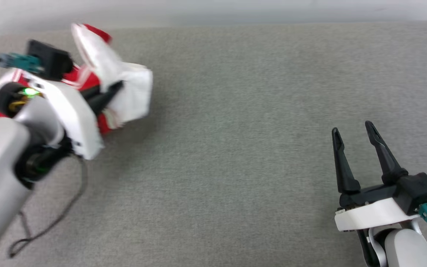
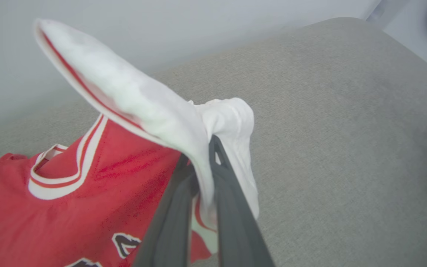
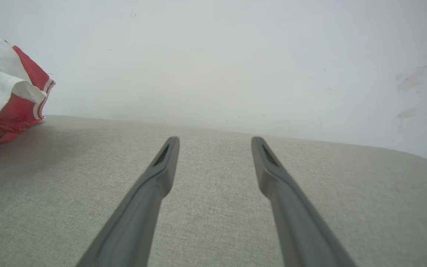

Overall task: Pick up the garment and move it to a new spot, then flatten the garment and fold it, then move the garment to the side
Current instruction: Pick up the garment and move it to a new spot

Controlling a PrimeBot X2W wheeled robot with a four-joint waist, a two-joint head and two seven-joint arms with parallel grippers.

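- The red jersey point(image 2: 69, 193) sits at the far left of the grey upholstered surface point(image 1: 235, 148), its white sleeve point(image 2: 143, 107) hoisted and its body trailing below.
- The left gripper point(image 2: 204, 152) is pinched tight on that sleeve, probably to carry it elsewhere.
- The right gripper point(image 1: 352, 128) hovers spread and empty, well apart.

My head camera looks steeply down on the grey desk point(image 1: 235, 155) from above, with the garment point(image 1: 128, 89) at its upper left. The left wrist camera sits right against the garment, looking along the left gripper point(image 2: 198, 152) toward the desk's rounded corner and the wall point(image 2: 13, 55) beyond. The right wrist camera rides low over the desk, well to the garment's right, looking along the right gripper point(image 3: 214, 141) at the wall. All three views share the garment.
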